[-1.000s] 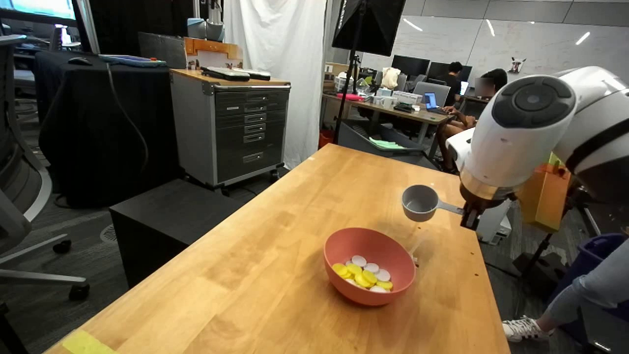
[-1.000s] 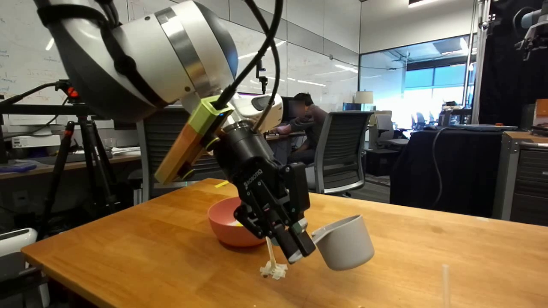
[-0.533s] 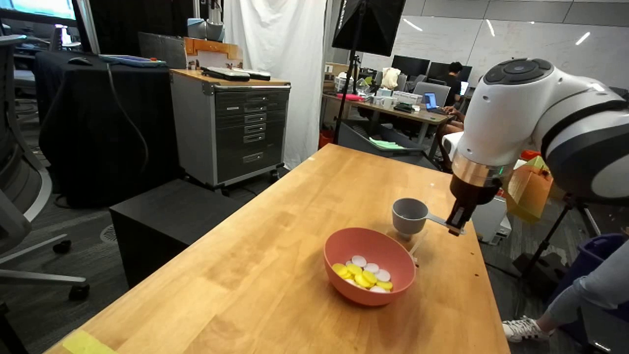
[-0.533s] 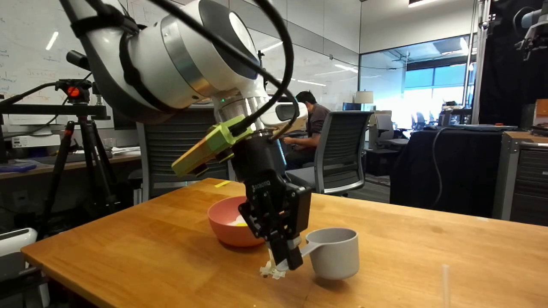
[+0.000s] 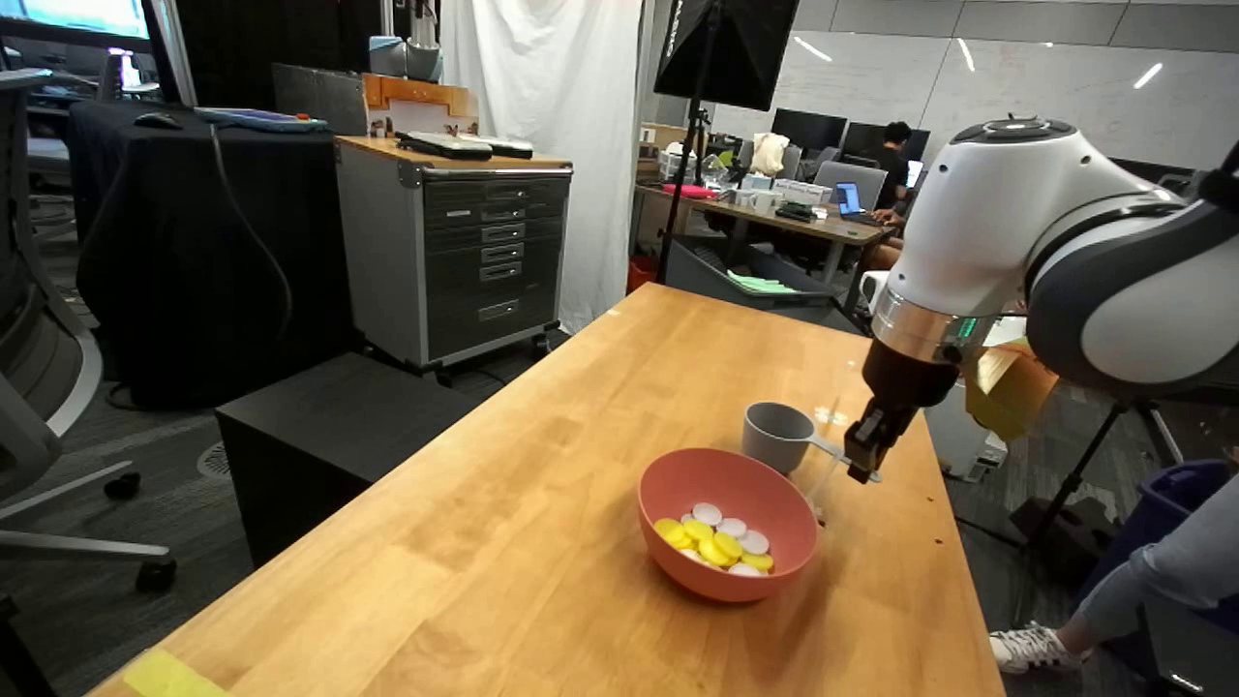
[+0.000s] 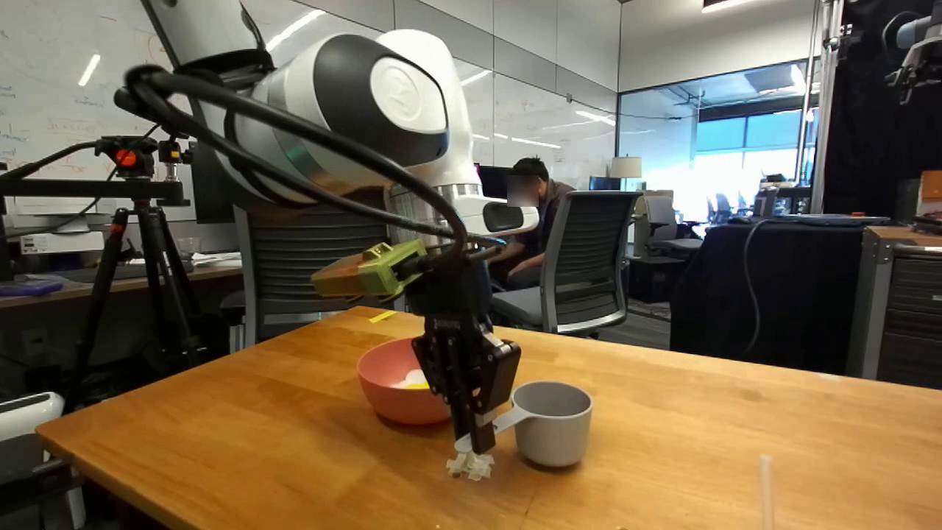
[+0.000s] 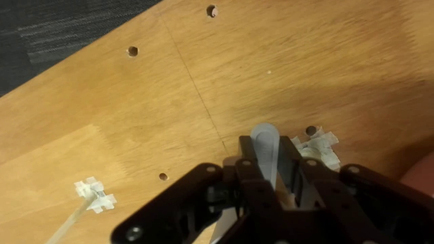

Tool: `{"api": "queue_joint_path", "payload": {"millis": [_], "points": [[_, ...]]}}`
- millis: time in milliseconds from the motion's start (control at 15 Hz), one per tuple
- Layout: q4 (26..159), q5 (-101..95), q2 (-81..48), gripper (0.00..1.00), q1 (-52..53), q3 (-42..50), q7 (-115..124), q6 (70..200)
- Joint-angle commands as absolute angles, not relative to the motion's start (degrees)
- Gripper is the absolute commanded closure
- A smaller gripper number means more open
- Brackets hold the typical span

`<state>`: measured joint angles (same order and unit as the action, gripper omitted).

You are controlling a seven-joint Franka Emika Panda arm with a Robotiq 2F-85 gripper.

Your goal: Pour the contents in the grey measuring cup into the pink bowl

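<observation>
Handle [image 6: 511, 420] pinched by the black two-fingered gripper [image 7: 267, 145], the round grey plastic-looking measuring cup [image 6: 553, 434], near the round salmon-pink plastic bowl [image 5: 740, 476] of yellow and white discs [image 5: 726, 545], likely needs seating upright before release.

A lab is sharing space with an office: a robot arm [image 5: 1007, 213] is hanging over a counter [image 5: 542, 465], a laptop [image 5: 849, 198] is glowing on a cluttered desk [image 5: 834, 228], and a half-hidden person [image 5: 887, 172] is apparently sitting nearby.
</observation>
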<state>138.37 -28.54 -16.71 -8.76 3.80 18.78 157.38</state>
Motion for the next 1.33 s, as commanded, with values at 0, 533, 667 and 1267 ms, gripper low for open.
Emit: {"api": "queue_joint_path", "payload": {"millis": [0,533,667,1267], "points": [[137.34,-22.41,-17.13,0.94,-6.33,6.02,13.38,158.56],[136.93,-18.37,-16.8,0.45,-5.47,7.09,9.19,158.06],[137.01,-18.34,-16.62,0.29,-5.4,7.09,8.62,157.97],[140.27,-23.92,-12.46,0.0,-1.76,9.96,9.48,158.79]]}}
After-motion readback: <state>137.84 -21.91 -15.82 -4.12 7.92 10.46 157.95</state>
